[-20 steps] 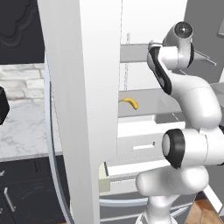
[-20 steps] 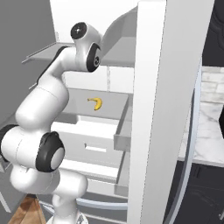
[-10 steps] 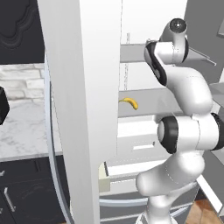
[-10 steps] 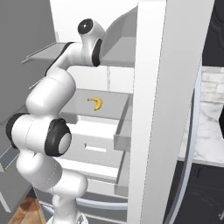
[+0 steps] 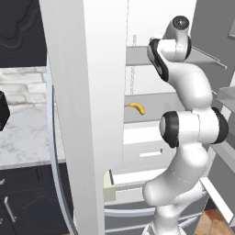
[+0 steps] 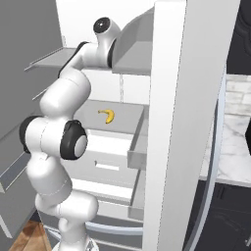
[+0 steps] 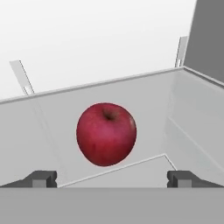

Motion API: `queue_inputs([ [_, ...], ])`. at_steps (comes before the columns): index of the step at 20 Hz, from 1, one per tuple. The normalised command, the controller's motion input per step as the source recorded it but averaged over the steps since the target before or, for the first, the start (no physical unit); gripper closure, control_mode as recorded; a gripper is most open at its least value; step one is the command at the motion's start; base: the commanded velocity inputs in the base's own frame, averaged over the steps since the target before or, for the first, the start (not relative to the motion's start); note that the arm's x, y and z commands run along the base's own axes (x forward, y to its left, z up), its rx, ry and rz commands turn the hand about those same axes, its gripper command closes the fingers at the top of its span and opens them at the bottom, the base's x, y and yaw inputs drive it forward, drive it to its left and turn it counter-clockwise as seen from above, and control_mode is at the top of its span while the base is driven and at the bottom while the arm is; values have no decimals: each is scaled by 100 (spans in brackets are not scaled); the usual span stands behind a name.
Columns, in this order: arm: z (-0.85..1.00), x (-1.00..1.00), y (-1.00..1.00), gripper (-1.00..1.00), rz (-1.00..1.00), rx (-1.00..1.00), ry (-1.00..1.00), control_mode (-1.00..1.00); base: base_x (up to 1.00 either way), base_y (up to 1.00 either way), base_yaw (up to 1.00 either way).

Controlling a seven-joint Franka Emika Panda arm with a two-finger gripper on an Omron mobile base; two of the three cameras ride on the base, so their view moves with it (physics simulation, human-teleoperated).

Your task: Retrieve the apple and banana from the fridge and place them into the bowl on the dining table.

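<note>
While open wide, with white inside, stood the fridge (image 5: 92, 92), arm reaching in to an upper shelf (image 7: 183, 113). Lower down, on a grey shelf above the white drawers (image 6: 110, 166), lay the banana (image 6: 107, 115), well apart from the arm. Up top, sat the apple (image 7: 106, 134) on that upper shelf, just ahead of the gripper (image 7: 112, 178), centered between its fingertips (image 7: 43, 178). Jaws spread far apart, touching nothing.
</note>
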Motion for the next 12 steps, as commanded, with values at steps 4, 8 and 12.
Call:
queue_inputs([
  [4, 0, 39, -7, -100, 0, 5, 0, -100, 0, 0, 0],
  [8, 0, 36, -10, -100, 0, 1, 0, -100, 0, 0, 0],
  [12, 0, 32, -4, -100, 0, 0, 0, -100, 0, 0, 0],
])
